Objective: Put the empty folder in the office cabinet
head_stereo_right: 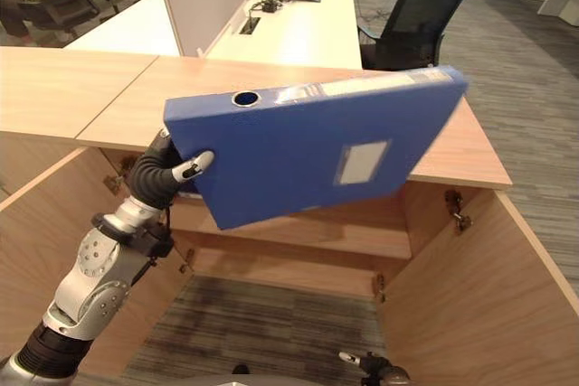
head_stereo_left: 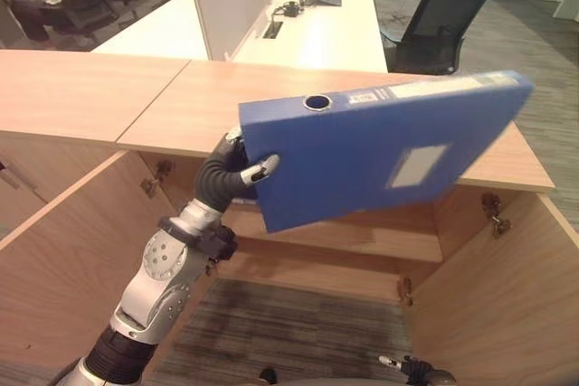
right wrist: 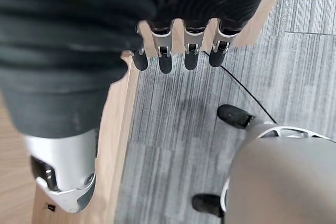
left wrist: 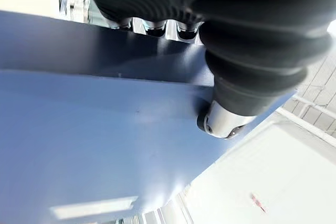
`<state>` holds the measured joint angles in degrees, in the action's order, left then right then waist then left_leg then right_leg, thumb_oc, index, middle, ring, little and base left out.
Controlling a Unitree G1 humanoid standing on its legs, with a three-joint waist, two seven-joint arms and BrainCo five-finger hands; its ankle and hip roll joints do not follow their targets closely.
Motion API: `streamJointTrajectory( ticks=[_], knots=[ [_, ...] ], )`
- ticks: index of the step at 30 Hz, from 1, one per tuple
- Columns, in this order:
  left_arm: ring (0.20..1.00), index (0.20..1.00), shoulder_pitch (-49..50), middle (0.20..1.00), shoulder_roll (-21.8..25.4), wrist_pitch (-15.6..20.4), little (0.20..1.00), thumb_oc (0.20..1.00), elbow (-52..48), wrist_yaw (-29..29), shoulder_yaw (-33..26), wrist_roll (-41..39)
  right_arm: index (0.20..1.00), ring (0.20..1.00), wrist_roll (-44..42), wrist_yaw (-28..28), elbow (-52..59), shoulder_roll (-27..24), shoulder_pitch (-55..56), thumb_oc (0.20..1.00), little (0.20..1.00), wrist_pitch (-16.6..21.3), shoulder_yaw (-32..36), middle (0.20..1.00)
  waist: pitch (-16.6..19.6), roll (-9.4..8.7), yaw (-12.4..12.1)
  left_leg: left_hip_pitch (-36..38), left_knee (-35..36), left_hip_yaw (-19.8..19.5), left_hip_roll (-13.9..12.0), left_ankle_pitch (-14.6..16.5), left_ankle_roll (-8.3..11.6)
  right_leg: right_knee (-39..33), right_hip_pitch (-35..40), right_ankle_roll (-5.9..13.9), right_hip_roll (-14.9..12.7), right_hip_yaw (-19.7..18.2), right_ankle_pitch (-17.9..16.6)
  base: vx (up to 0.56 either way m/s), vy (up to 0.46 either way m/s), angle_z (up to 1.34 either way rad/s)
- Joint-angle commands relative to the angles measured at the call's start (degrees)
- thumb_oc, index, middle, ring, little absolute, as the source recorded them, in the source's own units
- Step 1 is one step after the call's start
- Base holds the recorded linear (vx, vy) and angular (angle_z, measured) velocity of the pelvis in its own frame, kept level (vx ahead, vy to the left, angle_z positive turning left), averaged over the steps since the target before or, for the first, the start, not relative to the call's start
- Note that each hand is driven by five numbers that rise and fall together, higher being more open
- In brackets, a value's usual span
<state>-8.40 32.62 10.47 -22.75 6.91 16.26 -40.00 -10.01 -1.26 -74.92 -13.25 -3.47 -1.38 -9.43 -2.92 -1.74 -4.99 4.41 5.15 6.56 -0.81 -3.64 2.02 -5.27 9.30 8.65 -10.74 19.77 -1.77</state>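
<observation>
Blue folder [head_stereo_left: 384, 146] held up in the air before the open office cabinet [head_stereo_left: 344, 232], above its dark opening and level with the wooden top. Left hand [head_stereo_left: 237, 169] pinching the folder's left edge about midway up, thumb on the face, fingers behind. Long axis running up and away to the right, spine uppermost. Right hand [right wrist: 173, 51] low by the floor, fingers relaxed, holding nothing, well apart. Cabinet's interior partly hidden behind the folder; one shelf visible.

Left hand [head_stereo_left: 237, 174] clenched, raised
</observation>
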Motion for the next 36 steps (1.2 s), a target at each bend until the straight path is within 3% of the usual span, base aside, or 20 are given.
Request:
streamJointTrajectory(
  ticks=[1,4,9,16,19,22,27,36],
  knots=[
    [0.200,0.200,-4.53,0.200,2.20,1.87,0.200,0.200,-3.69,1.84,0.33,-7.68,1.000,1.000,1.22,-0.23,-3.67,1.03,-4.38,1.000,1.000,1.15,-2.83,1.000,0.75,-2.95,0.46,-0.26,-0.15,-1.12,-0.90,6.61,1.21,0.27,0.09,4.56,-5.31,2.01,-3.11,0.00,0.000,0.00],
    [0.200,0.200,-6.56,0.200,3.82,0.07,0.200,0.200,-3.00,3.91,3.29,-14.02,1.000,1.000,1.48,-0.54,-4.38,0.88,-4.69,1.000,1.000,0.97,-3.06,1.000,0.78,-2.78,0.74,-0.21,-0.15,-1.29,-0.92,6.61,1.08,0.27,0.07,4.60,-5.36,1.93,-3.19,0.00,0.000,0.00],
    [0.200,0.200,-7.14,0.200,5.09,-0.81,0.200,0.200,-2.58,4.27,4.81,-17.53,1.000,1.000,1.57,-0.43,-5.00,0.77,-4.94,1.000,1.000,0.86,-3.31,1.000,0.69,-2.81,0.65,-0.21,-0.15,-1.45,-0.76,6.60,0.99,0.27,0.22,4.63,-5.33,2.11,-3.17,0.00,0.000,0.00],
    [0.200,0.200,-3.57,0.200,8.89,-1.95,0.200,0.200,-0.96,4.40,3.36,-14.61,1.000,1.000,1.89,-0.66,-5.18,0.66,-4.76,1.000,1.000,0.74,-3.20,1.000,0.55,-2.81,0.17,-0.31,-0.15,-1.59,-0.71,6.50,0.98,0.27,0.20,4.56,-5.24,2.14,-3.16,0.00,0.000,0.00],
    [0.200,0.200,2.56,0.200,13.10,-3.56,0.200,0.200,0.83,5.56,0.29,-10.00,1.000,1.000,1.83,-1.15,-5.31,0.14,-4.84,1.000,1.000,0.53,-2.41,1.000,0.54,-2.72,-0.48,-0.30,-0.15,-1.61,-0.74,6.46,1.04,0.27,0.23,4.58,-5.22,2.09,-3.19,0.00,0.000,0.00],
    [0.200,0.200,6.90,0.200,14.26,-4.27,0.200,0.200,1.76,5.62,-2.24,-7.01,1.000,1.000,1.02,-1.31,-5.11,-0.08,-4.93,1.000,1.000,0.50,-1.89,1.000,0.52,-2.69,-0.80,-0.20,-0.15,-1.55,-0.80,6.42,1.05,0.27,0.29,4.50,-5.16,2.04,-3.15,0.00,0.001,0.01],
    [0.200,0.200,15.47,0.200,12.48,-5.32,0.200,0.200,7.11,4.10,-6.56,4.37,1.000,1.000,-3.56,-0.83,-2.90,-0.43,-5.61,1.000,1.000,0.58,0.15,1.000,0.31,-2.64,-1.59,-0.12,-0.15,-1.65,-0.86,6.45,1.06,0.27,0.36,4.42,-5.07,1.94,-3.01,0.00,0.000,0.01],
    [0.200,0.200,17.85,0.200,9.32,-5.71,0.200,0.200,17.08,1.54,-10.11,21.70,1.000,1.000,-5.61,0.64,6.24,-1.56,-7.09,1.000,1.000,1.16,0.01,1.000,0.56,-2.72,-2.11,-0.54,-0.15,-1.63,-0.98,6.33,0.93,0.27,0.02,4.30,-5.39,2.12,-2.95,0.00,-0.001,0.00]
  ],
)
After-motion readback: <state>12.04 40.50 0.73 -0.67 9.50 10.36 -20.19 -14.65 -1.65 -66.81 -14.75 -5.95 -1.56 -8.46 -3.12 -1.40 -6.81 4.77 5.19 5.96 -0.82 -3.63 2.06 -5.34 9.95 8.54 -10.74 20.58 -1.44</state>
